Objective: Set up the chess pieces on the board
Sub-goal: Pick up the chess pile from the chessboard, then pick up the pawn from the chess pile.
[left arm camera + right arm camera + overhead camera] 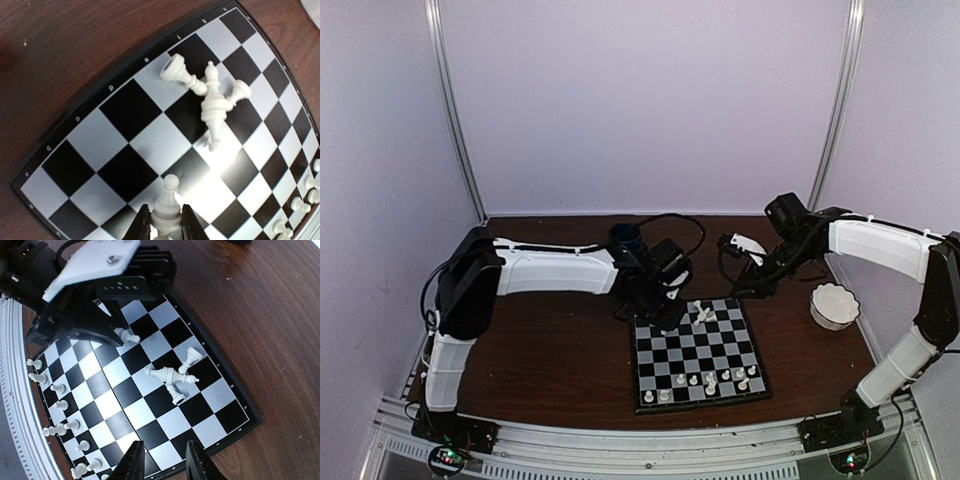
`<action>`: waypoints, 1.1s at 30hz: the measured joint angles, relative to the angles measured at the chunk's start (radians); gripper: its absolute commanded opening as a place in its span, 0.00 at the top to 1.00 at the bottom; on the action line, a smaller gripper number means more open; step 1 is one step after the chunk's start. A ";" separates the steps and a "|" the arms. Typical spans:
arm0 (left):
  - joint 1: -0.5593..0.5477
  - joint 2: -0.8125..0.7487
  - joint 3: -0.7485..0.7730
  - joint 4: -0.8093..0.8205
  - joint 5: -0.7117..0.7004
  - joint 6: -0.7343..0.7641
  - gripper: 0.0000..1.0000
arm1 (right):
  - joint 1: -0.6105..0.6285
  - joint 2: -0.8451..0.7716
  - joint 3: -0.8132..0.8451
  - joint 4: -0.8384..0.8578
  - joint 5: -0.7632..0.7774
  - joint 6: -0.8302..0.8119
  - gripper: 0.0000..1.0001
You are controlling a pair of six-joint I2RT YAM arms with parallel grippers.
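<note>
Pale lilac booth around a dark wooden table (550, 350)
Plain walls (650, 100) close in at 9, 12 and 3 o'clock; thin metal poles (457, 110) rise at 11 and 1; soft even light gleams on the tabletop, a ribbed metal rail (650, 445) at 6

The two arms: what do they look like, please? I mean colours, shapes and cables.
Both the left arm and the right arm have long white shells between black, blocky joints, on black bases. Thin black cables run along them. The jaws are black and narrow. A white cover plate with one screw sits above the left jaws.
</note>
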 measured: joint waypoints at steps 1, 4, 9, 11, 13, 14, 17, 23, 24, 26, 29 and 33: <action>0.000 -0.025 -0.029 0.010 0.003 0.009 0.81 | 0.000 0.000 0.000 0.000 -0.005 0.000 0.69; 0.000 -0.097 -0.096 0.042 0.015 0.035 0.82 | 0.000 0.000 0.000 0.000 -0.017 0.000 0.69; 0.000 -0.202 -0.217 0.159 0.084 0.063 0.82 | -0.001 0.000 0.000 -0.004 -0.055 0.003 0.65; 0.000 -0.241 -0.275 0.216 0.123 0.066 0.82 | -0.002 0.000 0.001 -0.011 -0.088 0.013 0.61; 0.000 -0.270 -0.314 0.256 0.154 0.070 0.82 | -0.002 0.000 0.004 -0.023 -0.132 0.028 0.58; -0.002 -0.286 -0.331 0.278 0.167 0.073 0.82 | -0.002 0.001 0.007 -0.031 -0.161 0.042 0.58; -0.008 -0.327 -0.365 0.332 0.197 0.084 0.82 | -0.002 0.026 0.039 -0.059 -0.263 0.083 0.58; -0.032 -0.378 -0.376 0.402 0.225 0.104 0.82 | -0.002 0.139 0.073 -0.105 -0.445 0.144 0.57; -0.037 -0.381 -0.376 0.410 0.228 0.106 0.82 | -0.002 0.157 0.074 -0.116 -0.471 0.150 0.57; -0.043 -0.383 -0.376 0.420 0.233 0.111 0.82 | -0.002 0.180 0.074 -0.130 -0.512 0.158 0.57; -0.048 -0.383 -0.376 0.420 0.237 0.116 0.82 | -0.002 0.200 0.082 -0.149 -0.575 0.166 0.56; -0.049 -0.383 -0.376 0.419 0.239 0.121 0.82 | -0.001 0.201 0.085 -0.160 -0.639 0.170 0.56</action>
